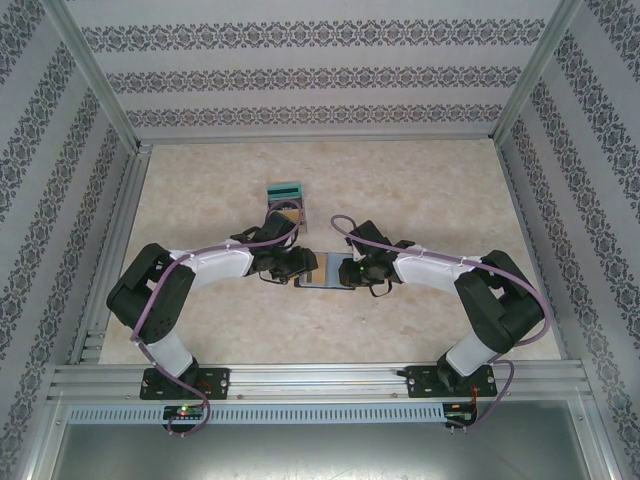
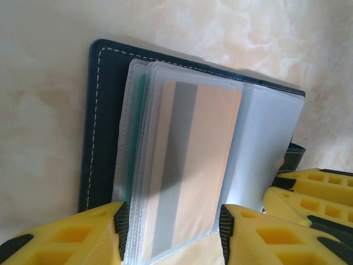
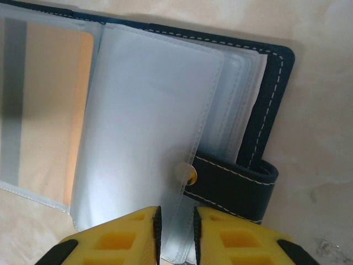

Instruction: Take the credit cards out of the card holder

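With right gripper (image 3: 176, 221) clamped on a clear plastic sleeve (image 3: 149, 127), holds the navy folding card holder (image 3: 273, 83) open at centre of the marbled table (image 1: 200, 200); brackets the sleeved beige grey-striped credit card (image 2: 204, 154) with left gripper (image 2: 172, 221), grip unclear, for extraction.

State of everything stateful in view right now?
card holder, open, flat on the table
snap tab, unfastened
credit card, inside its sleeve
left end effector, open, astride that sleeve
right end effector, nearly shut around an empty sleeve edge; grip unclear
wooden box, too small to tell
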Available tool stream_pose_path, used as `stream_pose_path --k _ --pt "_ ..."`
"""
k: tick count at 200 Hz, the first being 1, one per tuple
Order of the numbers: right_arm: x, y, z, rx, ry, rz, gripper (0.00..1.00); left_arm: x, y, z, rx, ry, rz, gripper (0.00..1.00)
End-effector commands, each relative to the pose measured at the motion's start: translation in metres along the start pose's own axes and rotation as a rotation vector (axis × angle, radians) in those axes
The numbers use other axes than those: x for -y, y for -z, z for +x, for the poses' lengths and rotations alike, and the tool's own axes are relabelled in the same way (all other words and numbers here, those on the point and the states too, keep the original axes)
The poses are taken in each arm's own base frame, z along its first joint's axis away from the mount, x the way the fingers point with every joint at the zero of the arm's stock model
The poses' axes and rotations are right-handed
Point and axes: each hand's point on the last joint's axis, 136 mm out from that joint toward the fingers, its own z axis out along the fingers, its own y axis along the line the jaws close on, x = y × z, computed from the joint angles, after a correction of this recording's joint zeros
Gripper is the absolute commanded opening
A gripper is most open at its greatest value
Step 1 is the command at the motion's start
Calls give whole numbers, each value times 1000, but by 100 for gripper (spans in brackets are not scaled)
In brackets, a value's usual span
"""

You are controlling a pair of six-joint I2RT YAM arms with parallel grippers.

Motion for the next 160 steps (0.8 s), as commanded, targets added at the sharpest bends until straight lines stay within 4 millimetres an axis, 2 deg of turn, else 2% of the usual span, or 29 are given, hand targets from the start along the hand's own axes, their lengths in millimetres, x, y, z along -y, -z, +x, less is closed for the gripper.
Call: stream_pose_path --k 1,33,76,102,138,160 --pt "2 -5 6 -15 3 18 26 10 15 -4 32 -51 -24 49" --pt "1 -6 5 -15 5 19 25 12 8 -2 9 -56 -17 49" --pt "2 -5 5 -13 5 23 25 -3 10 -4 29 -47 -107 49" --pt "1 -6 4 -13 6 22 25 -1 12 -6 36 -55 -104 49" --pt "1 -6 4 -15 6 21 25 17 2 -1 -1 -79 -18 49" --pt "1 -5 4 -14 6 21 25 13 -3 1 -18 -74 -35 49"
